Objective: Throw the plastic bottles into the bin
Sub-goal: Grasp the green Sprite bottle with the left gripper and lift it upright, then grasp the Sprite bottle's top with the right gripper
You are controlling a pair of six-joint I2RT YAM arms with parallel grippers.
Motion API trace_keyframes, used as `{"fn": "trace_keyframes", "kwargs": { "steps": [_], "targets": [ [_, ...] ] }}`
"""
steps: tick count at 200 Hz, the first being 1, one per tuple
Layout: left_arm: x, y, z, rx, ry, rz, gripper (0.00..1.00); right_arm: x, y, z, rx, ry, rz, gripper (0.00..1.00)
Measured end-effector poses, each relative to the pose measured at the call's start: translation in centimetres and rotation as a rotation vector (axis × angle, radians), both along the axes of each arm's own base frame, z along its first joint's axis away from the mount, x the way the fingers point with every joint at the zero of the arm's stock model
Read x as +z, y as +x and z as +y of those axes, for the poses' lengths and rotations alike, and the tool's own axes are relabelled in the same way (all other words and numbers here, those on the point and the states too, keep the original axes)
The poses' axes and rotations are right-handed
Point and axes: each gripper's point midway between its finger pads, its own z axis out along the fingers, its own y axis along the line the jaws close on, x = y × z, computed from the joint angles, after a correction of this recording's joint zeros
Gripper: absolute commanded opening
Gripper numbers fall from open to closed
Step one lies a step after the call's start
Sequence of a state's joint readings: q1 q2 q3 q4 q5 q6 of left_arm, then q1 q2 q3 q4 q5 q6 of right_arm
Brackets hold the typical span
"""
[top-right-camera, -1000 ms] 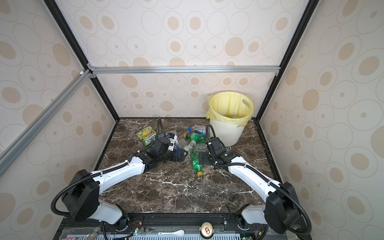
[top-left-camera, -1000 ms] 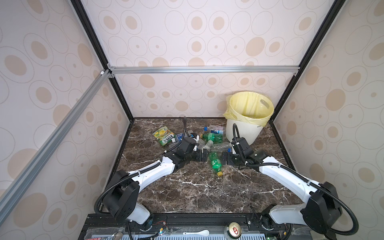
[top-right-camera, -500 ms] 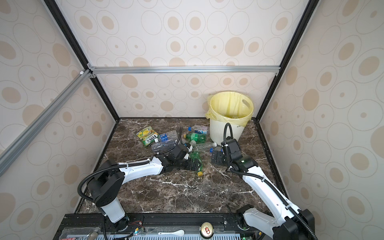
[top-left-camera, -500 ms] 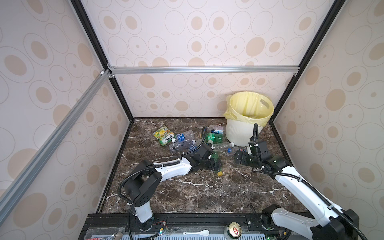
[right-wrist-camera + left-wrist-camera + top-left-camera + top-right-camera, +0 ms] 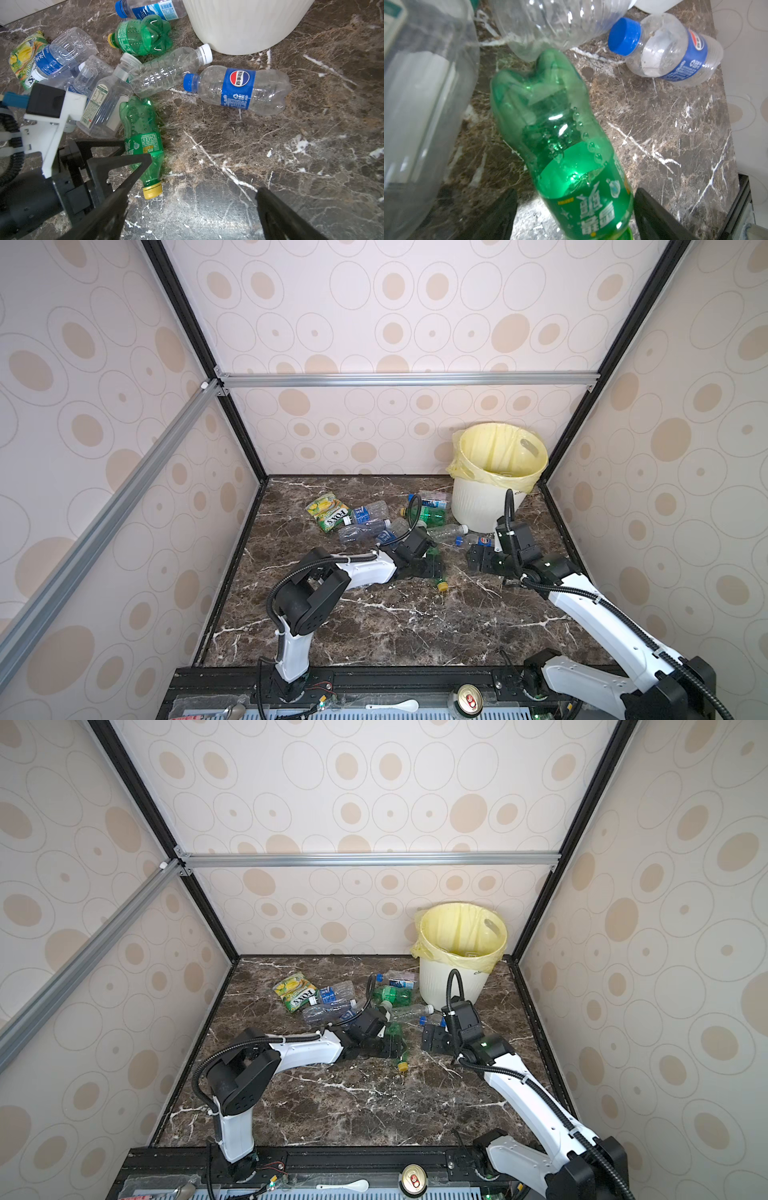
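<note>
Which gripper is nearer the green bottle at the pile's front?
Left. The left gripper straddles the green bottle, one open jaw on each side. The right gripper hangs open, apart from it, further right in both top views.

One green bottle (image 5: 141, 133) has a yellow cap (image 5: 152, 190), the bin (image 5: 478, 510) is white with a yellow bag (image 5: 498, 448), and the table (image 5: 395, 626) is dark brown with white lines.

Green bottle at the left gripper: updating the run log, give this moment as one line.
left gripper: open around green bottle | right gripper: open, empty | bin: upright
</note>
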State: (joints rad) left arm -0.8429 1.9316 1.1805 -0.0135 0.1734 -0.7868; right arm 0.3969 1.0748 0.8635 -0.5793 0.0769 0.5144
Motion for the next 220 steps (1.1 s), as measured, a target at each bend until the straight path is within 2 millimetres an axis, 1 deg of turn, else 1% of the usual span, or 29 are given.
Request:
{"fn": "trace_keyframes", "kwargs": {
  "steps": [27,44,101,128,154,168,187,220],
  "targets": [
    [-1.0,0.2,-0.2,0.004,0.006,0.007,0.83,-0.5,-0.2,0.0,0.001,-0.002,0.010,1.00],
    [-0.9,0.4,-0.4,0.007,-0.003,0.002,0.80,-0.6,-0.2,0.0,0.002,-0.001,0.011,1.00],
    [-0.9,0.7,-0.5,0.015,-0.015,-0.019,0.59,-0.7,-0.1,0.1,0.003,0.009,0.007,1.00],
    [-0.9,0.3,-0.2,0.010,-0.027,-0.028,0.57,-0.7,0.0,0.2,0.006,0.018,0.005,1.00],
    [-0.7,-0.6,0.6,-0.001,-0.027,-0.028,0.56,-1.0,-0.1,0.6,0.006,0.045,0.010,1.00],
    [-0.2,-1.2,0.9,-0.015,-0.036,-0.036,0.55,-1.3,-0.1,0.9,0.006,0.065,0.023,1.00],
    [1.0,-1.9,1.2,-0.044,-0.065,-0.064,0.55,-1.7,-0.1,1.5,0.004,0.107,0.042,1.00],
    [3.9,-2.6,1.1,-0.102,-0.141,-0.144,0.54,-1.8,0.2,3.0,0.003,0.201,0.065,1.00]
  ]
}}
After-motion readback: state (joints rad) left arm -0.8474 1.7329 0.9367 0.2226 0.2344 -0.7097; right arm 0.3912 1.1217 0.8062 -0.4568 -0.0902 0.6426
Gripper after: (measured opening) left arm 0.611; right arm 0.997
